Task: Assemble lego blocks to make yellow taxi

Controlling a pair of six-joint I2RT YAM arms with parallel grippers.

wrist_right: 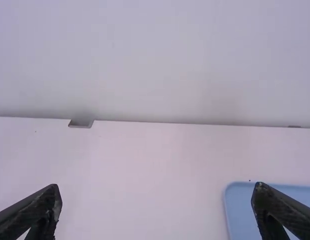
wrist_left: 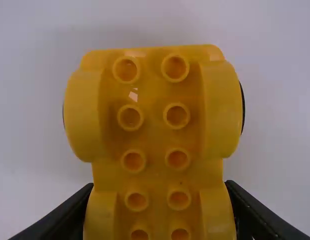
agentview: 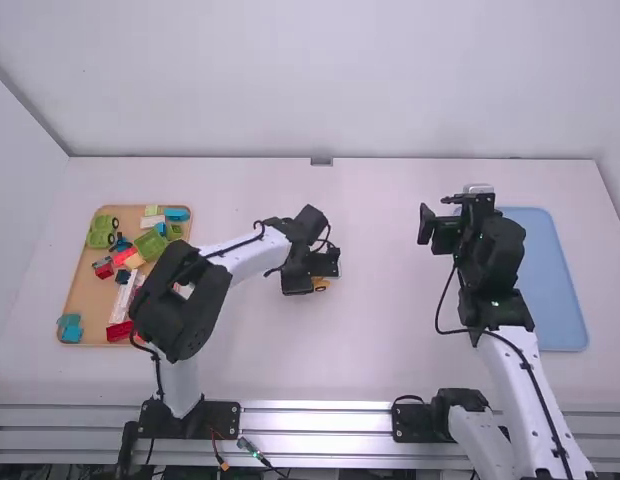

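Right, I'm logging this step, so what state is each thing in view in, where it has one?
Yellow wheeled base: studs up, visible studs bare.
Left end effector: closed on the base's sides.
Right end effector: open, fingers wide apart.
Tan tray: loaded with loose blocks.
Blue tray: lying flat on the table.

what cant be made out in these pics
- yellow block: one end, cut off by the left wrist view's bottom edge
- its wheels: mostly under its body, left wrist view
- tan tray: partly behind left arm, high view
- blue tray: partly behind right arm, high view
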